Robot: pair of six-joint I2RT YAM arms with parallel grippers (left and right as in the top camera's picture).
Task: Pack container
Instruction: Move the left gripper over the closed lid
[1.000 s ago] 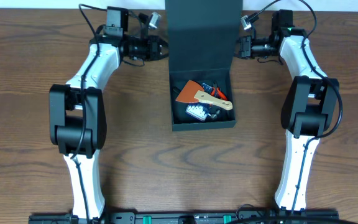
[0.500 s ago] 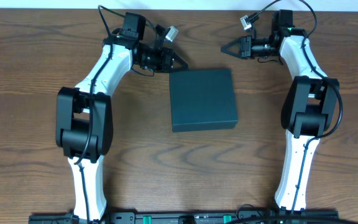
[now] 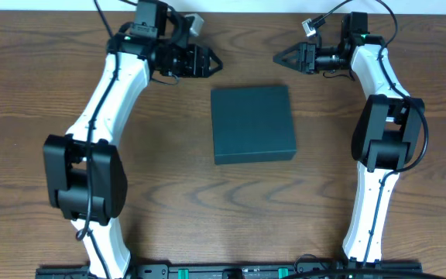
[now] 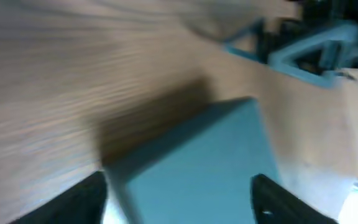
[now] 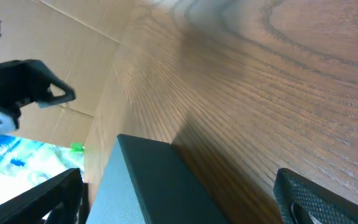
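Left gripper [image 3: 212, 62] and right gripper [image 3: 282, 56] have spread their jaws, clear of the container [image 3: 254, 158]. Its lid [image 3: 252, 120], lately raised, lies shut; packing looks done

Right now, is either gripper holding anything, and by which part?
Nothing is held. The left gripper and right gripper both stand open, clear of the closed container.

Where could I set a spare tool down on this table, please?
Widest bare wood: the table strip in front of the container, between left arm and right arm. Also free: beside the container's left side. Crowded: behind the container, where left gripper and right gripper face each other.
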